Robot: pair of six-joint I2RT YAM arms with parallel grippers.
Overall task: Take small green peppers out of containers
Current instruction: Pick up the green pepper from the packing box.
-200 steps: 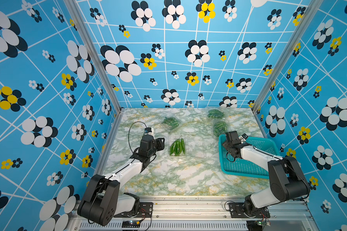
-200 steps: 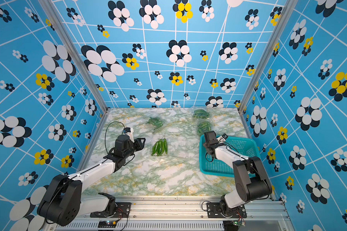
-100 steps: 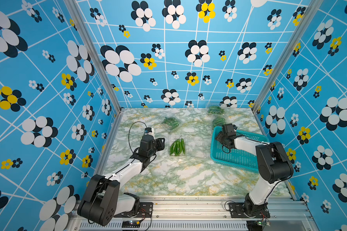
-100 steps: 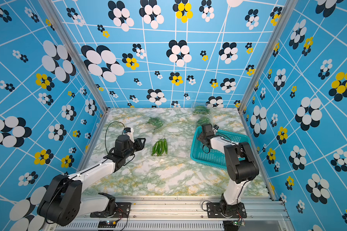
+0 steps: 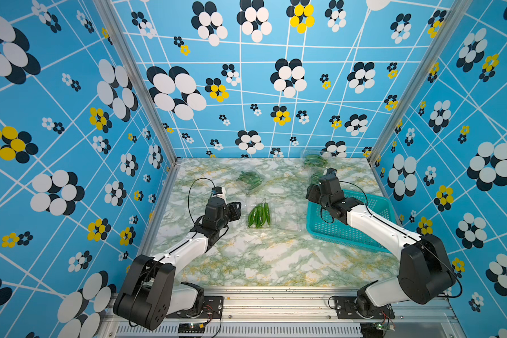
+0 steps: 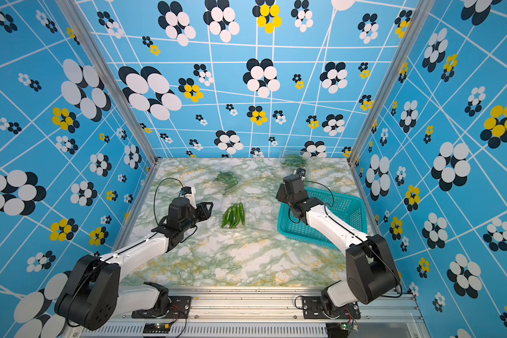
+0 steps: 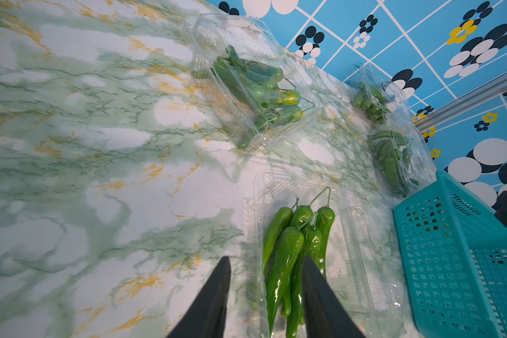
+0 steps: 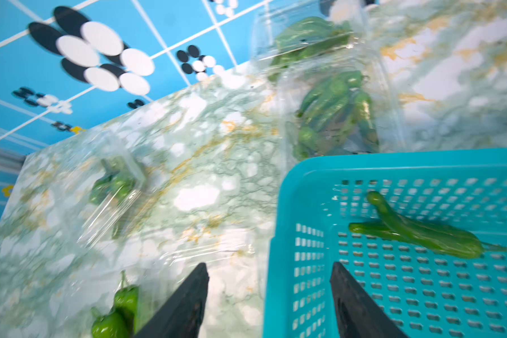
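In both top views my left hand (image 5: 237, 210) hovers just left of the open container (image 5: 286, 218), a clear ribbed plastic clamshell box lying mid-worktop. Its lid is folded out to the right, so the slender glossy dark-green peppers (image 5: 258, 216) inside lie bare for a pick. My right hand (image 5: 311, 195) hangs over the far-left corner of the teal perforated plastic basket (image 5: 338, 234) on the right of the green-veined marble worktop (image 5: 246, 263). I judge the basket sits there as the drop place. I count four containers: the open one, a shut container (image 5: 252, 188) at far centre, a second shut container (image 5: 315, 159) against the back wall at far right, and a third just nearer, half hidden behind my right hand. From the left wrist, the left hand (image 7: 265, 259) is part-open and grips nothing, lined up on the near ends of the bunch. I can separate five peppers there, perhaps a sixth beneath. From the right wrist, the right hand (image 8: 269, 264) stands wide and empty, one finger over the basket's inside and the other outside its wall. Two peppers (image 8: 416, 234) lie crossed on the basket floor.
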